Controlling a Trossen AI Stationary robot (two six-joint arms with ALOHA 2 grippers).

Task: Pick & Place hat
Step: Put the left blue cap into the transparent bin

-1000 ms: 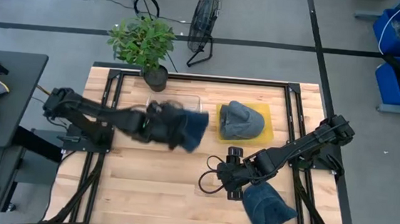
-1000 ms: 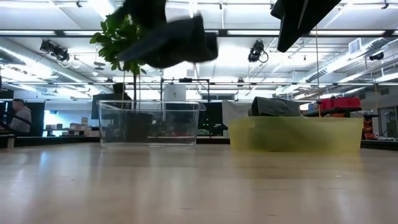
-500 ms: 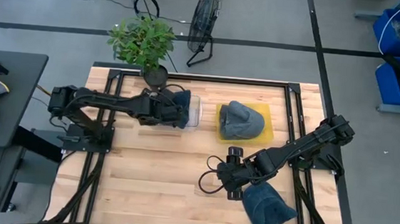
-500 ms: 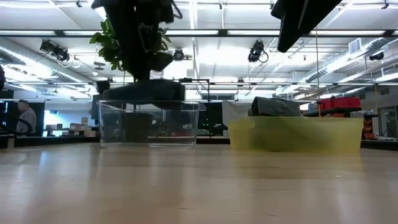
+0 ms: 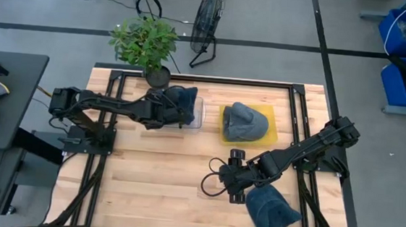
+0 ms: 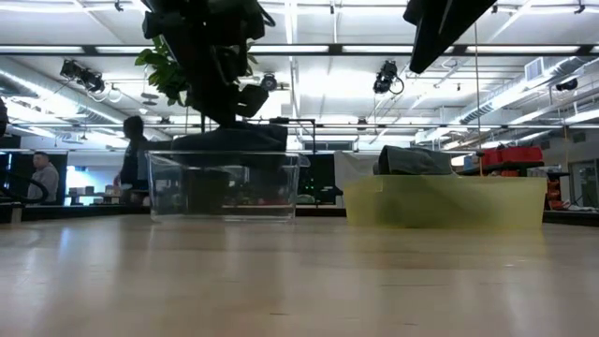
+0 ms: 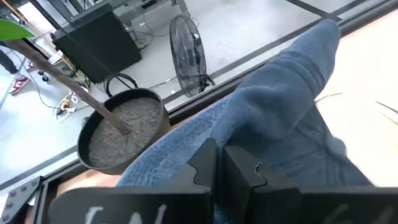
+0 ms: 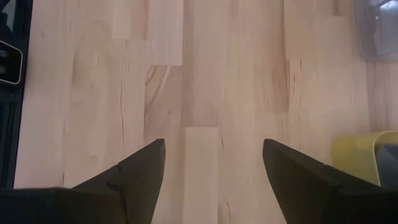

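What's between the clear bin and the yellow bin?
Only bare wood table shows between the clear bin and yellow bin in the high view; the low view shows an open gap there too.

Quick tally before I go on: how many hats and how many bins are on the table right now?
Hats: 3: blue hat held by the left gripper over the clear bin, grey hat in the yellow bin, blue hat at the near edge.
Bins: 2.
Total: 5.

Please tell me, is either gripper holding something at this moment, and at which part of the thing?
The left gripper is shut on the blue hat, pinching a fold of its fabric over the clear bin. The right gripper is open and holds nothing.
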